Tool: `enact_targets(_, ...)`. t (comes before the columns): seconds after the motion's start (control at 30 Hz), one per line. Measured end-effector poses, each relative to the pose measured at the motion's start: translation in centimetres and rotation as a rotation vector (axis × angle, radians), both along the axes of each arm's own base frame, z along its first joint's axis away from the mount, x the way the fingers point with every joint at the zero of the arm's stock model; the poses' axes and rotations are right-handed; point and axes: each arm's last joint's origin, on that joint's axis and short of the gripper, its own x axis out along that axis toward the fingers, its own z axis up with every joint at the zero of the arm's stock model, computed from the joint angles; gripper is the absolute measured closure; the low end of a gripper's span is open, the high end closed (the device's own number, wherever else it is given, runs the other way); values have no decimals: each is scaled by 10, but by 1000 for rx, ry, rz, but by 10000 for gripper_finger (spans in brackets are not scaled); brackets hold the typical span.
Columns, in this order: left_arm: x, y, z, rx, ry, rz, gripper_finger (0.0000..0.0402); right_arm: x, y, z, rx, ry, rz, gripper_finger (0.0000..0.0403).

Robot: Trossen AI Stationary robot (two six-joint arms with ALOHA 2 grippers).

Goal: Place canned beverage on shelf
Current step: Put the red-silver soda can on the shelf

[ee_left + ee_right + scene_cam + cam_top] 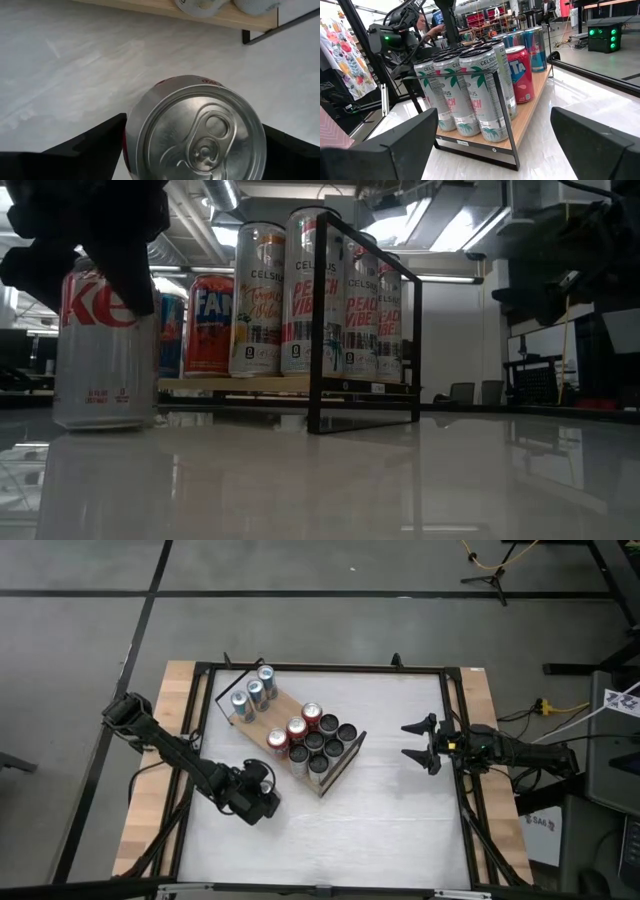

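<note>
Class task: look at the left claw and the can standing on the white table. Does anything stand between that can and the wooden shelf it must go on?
Nothing visible does. The left claw straddles the can with its fingers open, and only bare table lies between the can and the shelf edge.

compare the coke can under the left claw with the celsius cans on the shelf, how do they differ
The Coke can stands on the white table, off the shelf; the Celsius cans stand on the shelf's wood board. The Coke can is red and silver and shorter; the Celsius cans are taller, slimmer, white with palm art. The Coke can stands alone; the Celsius cans are packed together. All are upright.
</note>
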Motion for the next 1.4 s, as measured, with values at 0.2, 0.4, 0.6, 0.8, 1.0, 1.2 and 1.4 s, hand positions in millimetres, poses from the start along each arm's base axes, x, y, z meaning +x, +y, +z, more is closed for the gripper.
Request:
enact_targets(0.2,1,-1,0,7,-10,-18,45,0,0,0,0,0,0,22)
enact_targets(0.4,1,0,0,18,-18,-14,4,0,0,0,0,0,0,22)
enact_targets(0.6,2,-6,3,44,-54,-101,7,0,0,0,0,0,0,22)
enact_targets(0.8,-3,-13,10,111,-79,-250,5,0,0,0,0,0,0,22)
enact_targets(1.0,-7,-19,10,200,-49,-433,5,0,0,0,0,0,0,22)
enact_targets(1.2,-10,-23,10,321,-8,-661,5,0,0,0,0,0,0,22)
enact_targets(1.4,-11,-24,10,434,33,-856,5,0,0,0,0,0,-1,22)
